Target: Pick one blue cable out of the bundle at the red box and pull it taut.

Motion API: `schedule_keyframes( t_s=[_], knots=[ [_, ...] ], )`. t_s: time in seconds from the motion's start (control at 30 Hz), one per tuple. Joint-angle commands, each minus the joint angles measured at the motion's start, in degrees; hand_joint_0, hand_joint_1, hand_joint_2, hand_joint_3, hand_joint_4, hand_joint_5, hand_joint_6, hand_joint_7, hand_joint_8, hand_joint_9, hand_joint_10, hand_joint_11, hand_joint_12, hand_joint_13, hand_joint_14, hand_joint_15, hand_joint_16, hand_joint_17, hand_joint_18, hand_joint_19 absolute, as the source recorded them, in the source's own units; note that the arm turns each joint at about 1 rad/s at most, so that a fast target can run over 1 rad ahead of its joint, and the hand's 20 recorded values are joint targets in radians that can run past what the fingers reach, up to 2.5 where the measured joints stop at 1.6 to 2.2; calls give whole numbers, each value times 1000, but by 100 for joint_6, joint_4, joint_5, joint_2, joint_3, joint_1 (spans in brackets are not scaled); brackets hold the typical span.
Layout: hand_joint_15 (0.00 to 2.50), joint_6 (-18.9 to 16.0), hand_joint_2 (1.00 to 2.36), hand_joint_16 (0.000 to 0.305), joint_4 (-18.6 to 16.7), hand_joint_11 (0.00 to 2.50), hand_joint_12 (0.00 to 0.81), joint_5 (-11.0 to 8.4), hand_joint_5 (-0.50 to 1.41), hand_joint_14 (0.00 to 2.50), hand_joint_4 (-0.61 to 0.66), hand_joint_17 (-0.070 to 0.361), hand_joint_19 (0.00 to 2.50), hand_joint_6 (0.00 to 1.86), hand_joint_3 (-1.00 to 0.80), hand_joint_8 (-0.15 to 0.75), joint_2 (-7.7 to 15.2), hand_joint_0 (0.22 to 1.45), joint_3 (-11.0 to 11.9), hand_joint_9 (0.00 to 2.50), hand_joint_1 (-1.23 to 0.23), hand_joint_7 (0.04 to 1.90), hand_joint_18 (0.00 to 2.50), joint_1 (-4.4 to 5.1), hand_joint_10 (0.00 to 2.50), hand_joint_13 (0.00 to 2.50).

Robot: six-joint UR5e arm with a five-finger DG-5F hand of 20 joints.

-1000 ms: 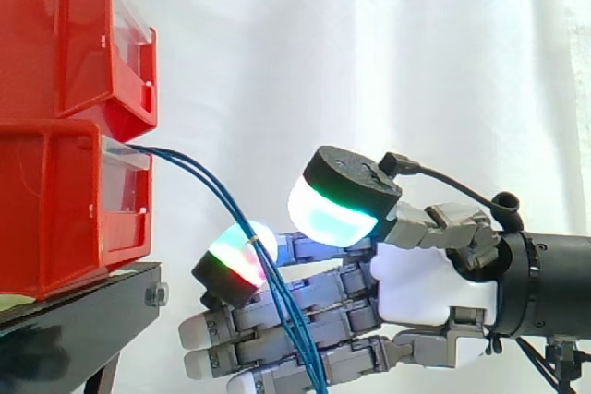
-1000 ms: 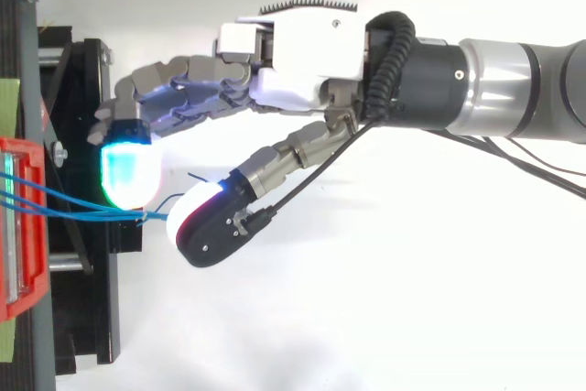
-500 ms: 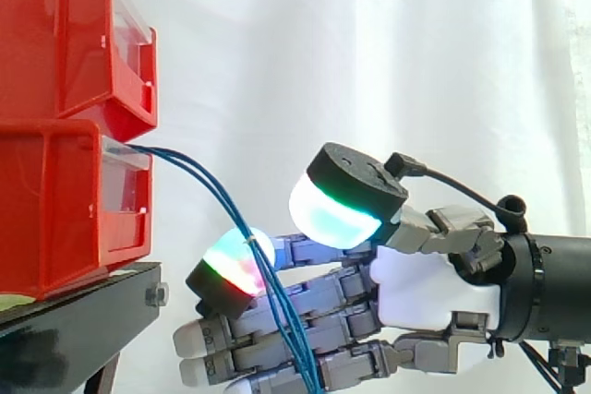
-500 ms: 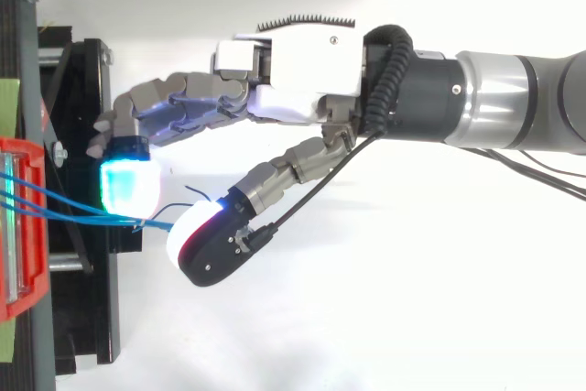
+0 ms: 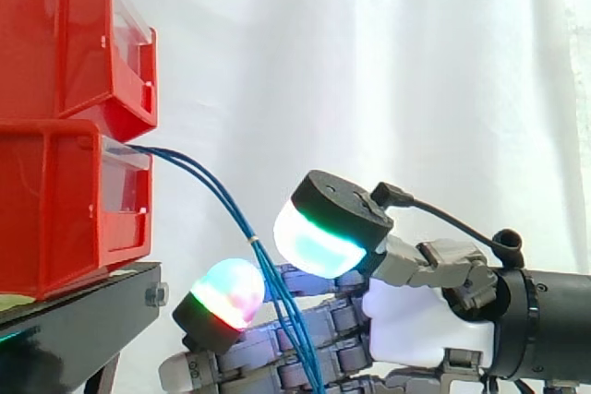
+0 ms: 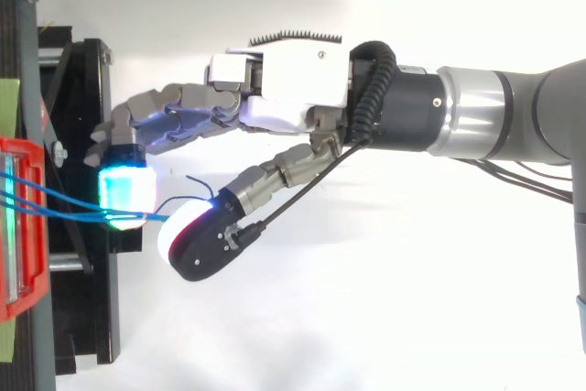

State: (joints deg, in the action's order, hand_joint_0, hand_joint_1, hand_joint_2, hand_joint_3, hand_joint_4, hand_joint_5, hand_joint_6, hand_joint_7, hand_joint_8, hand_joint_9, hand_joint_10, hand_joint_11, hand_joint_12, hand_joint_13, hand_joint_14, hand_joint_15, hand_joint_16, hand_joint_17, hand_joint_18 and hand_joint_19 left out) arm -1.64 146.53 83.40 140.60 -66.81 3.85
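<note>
Blue cables (image 5: 211,185) leave the front of the lower red box (image 5: 55,209) and sag down to the right. From above, the cables (image 6: 55,210) run right from the box (image 6: 18,226) into the gap between two glowing pads. My hand (image 5: 416,320) reaches in from the right, its palm (image 6: 293,89) level and its fingers mostly straight. A finger pad (image 6: 124,191) glows cyan just beyond the cables, and the thumb pad (image 6: 183,231) sits on their near side. Both pads stand close to the cables, with a small gap still showing in the side view.
A second red bin (image 5: 65,34) is stacked on the lower box. Both rest on a black stand (image 5: 83,320) whose frame (image 6: 87,299) lies under my fingertips. A white curtain hangs behind.
My hand has sunk lower and crept slightly towards the box. The finger pad and the thumb pad have stayed about as far apart round the cables.
</note>
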Motion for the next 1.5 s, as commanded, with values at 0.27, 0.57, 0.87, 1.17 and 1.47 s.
schedule_keyframes(
  t_s=[0.27,0.57,0.87,1.17,1.47],
  knots=[
    [72,-47,1012,57,-37,110,374,9,-117,2,183,129,154,624,-327,324,3,598,1,462,-772,1175,338,2,2,284],
    [70,-82,1016,57,-2,144,374,27,-168,1,164,129,150,809,-230,324,3,607,98,462,-792,936,350,2,4,286],
    [66,-82,1017,59,34,163,382,36,-176,1,117,132,128,864,-118,331,3,617,195,469,-814,872,378,-16,4,296],
    [61,-82,1019,58,192,169,378,132,-182,1,104,130,115,873,-138,324,-15,643,265,462,-876,858,377,-33,3,292],
    [56,-108,1018,58,781,162,378,273,-186,2,117,130,110,878,-178,320,-243,661,256,458,-896,842,383,-77,3,290]
  ],
)
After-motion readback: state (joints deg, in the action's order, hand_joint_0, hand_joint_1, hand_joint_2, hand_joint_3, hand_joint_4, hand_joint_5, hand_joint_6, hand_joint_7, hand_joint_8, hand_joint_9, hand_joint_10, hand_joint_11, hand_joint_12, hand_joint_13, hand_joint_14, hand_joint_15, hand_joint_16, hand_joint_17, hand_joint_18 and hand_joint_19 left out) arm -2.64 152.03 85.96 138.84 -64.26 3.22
